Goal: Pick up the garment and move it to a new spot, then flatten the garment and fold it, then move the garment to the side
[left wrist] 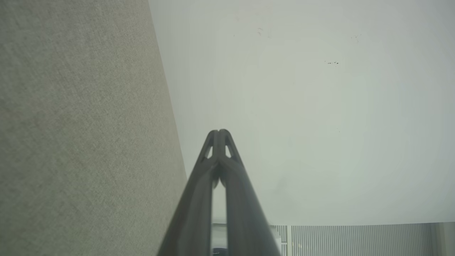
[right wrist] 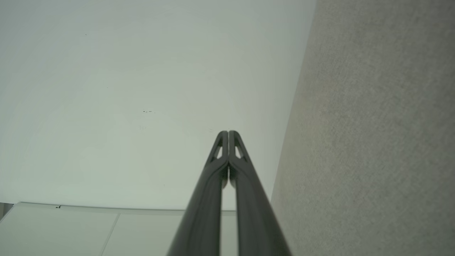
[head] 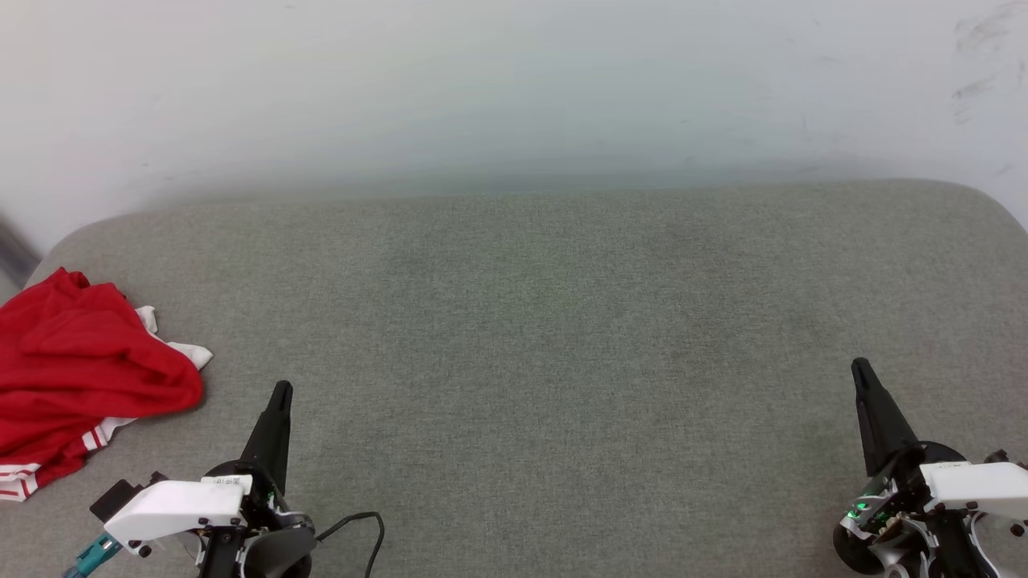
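Note:
The garment (head: 76, 377), red with white sleeve cloth and red-white striped trim, lies crumpled at the left edge of the grey padded surface (head: 530, 337). Its print is hidden in the folds. My left gripper (head: 281, 391) sits shut at the lower left, just right of the garment and apart from it, with nothing held. In the left wrist view the left gripper (left wrist: 219, 132) has its tips pressed together. My right gripper (head: 860, 367) rests shut at the lower right, far from the garment. The right wrist view shows the right gripper (right wrist: 228, 133) with its tips touching.
A pale wall (head: 514, 88) rises behind the surface's far edge. The surface has rounded far corners. A black cable (head: 365, 530) loops beside the left wrist. The left part of the garment runs past the picture's edge.

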